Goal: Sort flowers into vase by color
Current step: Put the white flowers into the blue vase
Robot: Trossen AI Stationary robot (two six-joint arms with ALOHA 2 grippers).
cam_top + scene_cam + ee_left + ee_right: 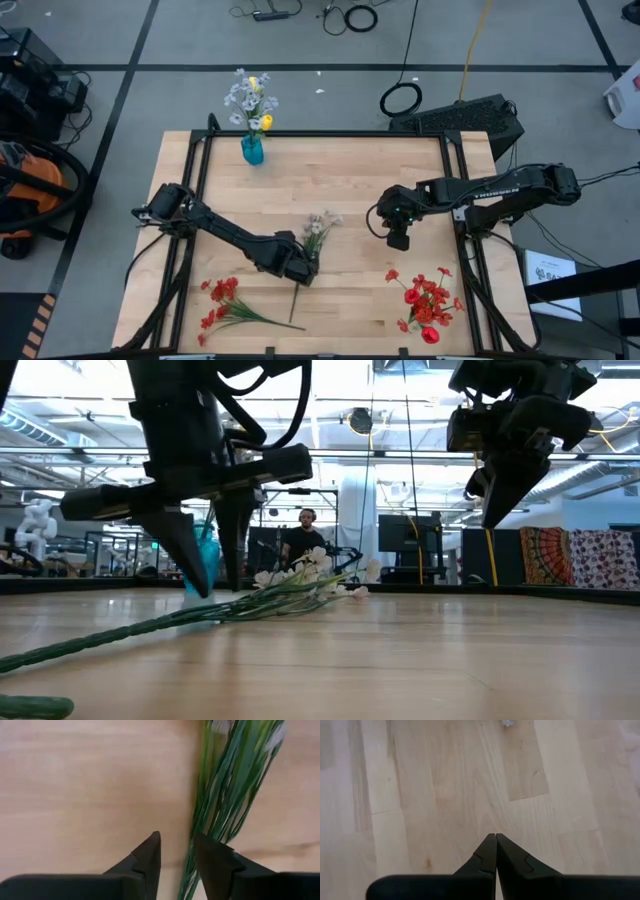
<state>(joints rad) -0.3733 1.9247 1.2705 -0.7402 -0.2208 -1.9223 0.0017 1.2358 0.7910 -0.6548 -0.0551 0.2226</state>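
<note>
A sprig of small white blossoms lies flat on the wooden table, its green stem running toward the near edge. My left gripper is open and lowered over that stem, its right finger over it and its left finger over bare wood. In the low view its fingers reach down almost to the tabletop beside the stem. My right gripper is shut and hangs above bare wood right of centre. The teal vase stands at the far edge, holding white and yellow flowers.
A red clustered spray lies near the near-left corner, and a bunch of red flowers lies near the near-right corner. Bare wood spans the middle and far right of the table. A person sits in the room beyond.
</note>
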